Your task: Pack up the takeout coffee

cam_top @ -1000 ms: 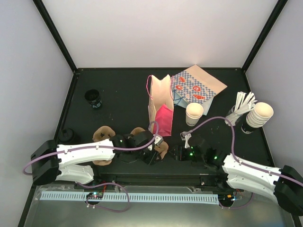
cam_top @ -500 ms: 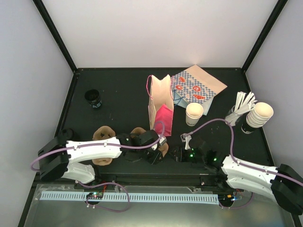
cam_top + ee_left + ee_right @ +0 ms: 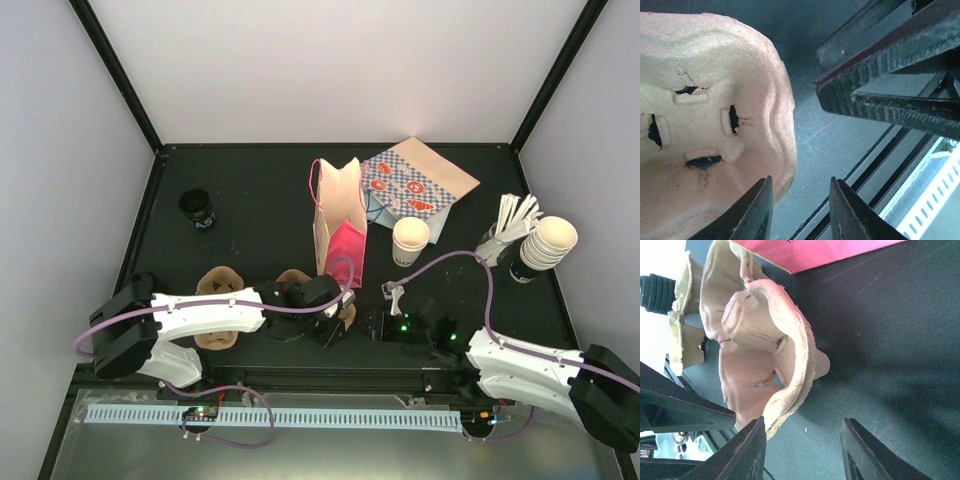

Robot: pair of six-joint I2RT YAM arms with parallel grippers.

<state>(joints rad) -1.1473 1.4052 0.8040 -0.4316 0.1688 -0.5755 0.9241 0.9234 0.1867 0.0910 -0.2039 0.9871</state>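
1. Top view: the takeout coffee (image 3: 410, 240) stands upright on the desk (image 3: 250, 190), right of centre and just beside the pink bag (image 3: 345, 250). The bag also stands upright with its mouth at the top, so the cup probably has only a short way to travel. The left end effector (image 3: 333, 322) and right end effector (image 3: 376, 322) face each other low in the middle of the frame over a pulp cup carrier (image 3: 345, 312), well apart from the cup. The carrier looks to be the step in hand. The upper left of the desk holds only a small black cup (image 3: 198, 208). A stack of cream cups (image 3: 550, 242) crowds the right edge.

2. Left wrist view: the left end effector (image 3: 801, 181) has its fingers apart and clamps nothing. The carrier (image 3: 705, 115) fills the left of the frame, and its rim curves into the line of the gap. The desk's near edge rail runs across the lower right, so room there is tight.

3. Right wrist view: the right end effector (image 3: 804, 421) also has its fingers apart, with nothing held. The carrier (image 3: 765, 345) lies tilted ahead, its lower rim just above the gap. The bag's pink side (image 3: 830, 250) borders the top of the frame. Bare desk opens to the right.
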